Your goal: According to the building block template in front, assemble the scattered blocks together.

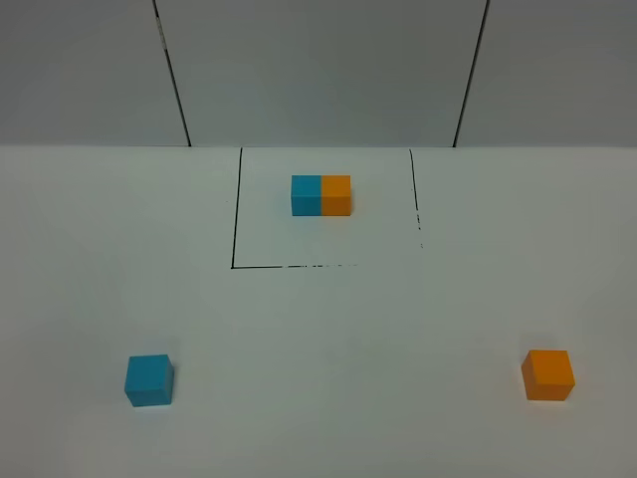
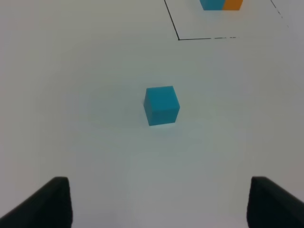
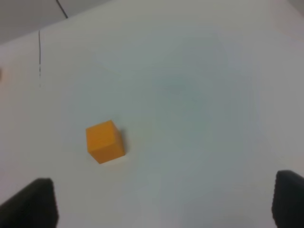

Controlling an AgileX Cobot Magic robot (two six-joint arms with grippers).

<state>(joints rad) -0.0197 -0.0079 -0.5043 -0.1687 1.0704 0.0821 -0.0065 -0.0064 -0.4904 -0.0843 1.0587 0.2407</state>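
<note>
The template (image 1: 320,195), a blue cube joined to an orange cube with blue on the left, sits inside a black-lined square (image 1: 235,267) at the back of the white table; its lower part shows in the left wrist view (image 2: 221,4). The loose sky-blue cube (image 1: 149,379) lies front left, also in the left wrist view (image 2: 161,105). The loose orange cube (image 1: 548,375) lies front right, also in the right wrist view (image 3: 105,141). My left gripper (image 2: 159,202) is open, above the table short of the blue cube. My right gripper (image 3: 166,202) is open, apart from the orange cube.
The white table (image 1: 328,349) runs up to a grey panelled wall (image 1: 318,70) at the back. Neither arm shows in the exterior view.
</note>
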